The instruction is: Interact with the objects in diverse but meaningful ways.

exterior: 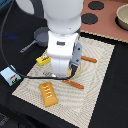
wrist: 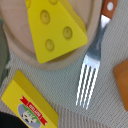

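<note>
A yellow holed cheese wedge (wrist: 55, 27) lies on the round tan plate (wrist: 17, 47). In the wrist view the yellow red-labelled box (wrist: 27, 107) and an edge of the orange-brown bread block (wrist: 121, 82) also show. My gripper (exterior: 63, 75) hangs low over the plate, one finger visible beside the white hand; the wrist view shows no fingers. On the woven mat lie the box (exterior: 44, 60) and the bread block (exterior: 48, 94). The grey saucepan (exterior: 37, 36) sits beyond the mat. The small light blue carton (exterior: 10, 75) stands at the exterior view's left.
An orange-handled fork (wrist: 92, 70) lies beside the plate. A second orange-handled utensil (exterior: 75, 84) lies near the arm on the mat (exterior: 100, 95). A toy stove (exterior: 102, 20) with black burners and a bowl (exterior: 122, 17) stand at the back right. A black cable (exterior: 30, 77) trails left.
</note>
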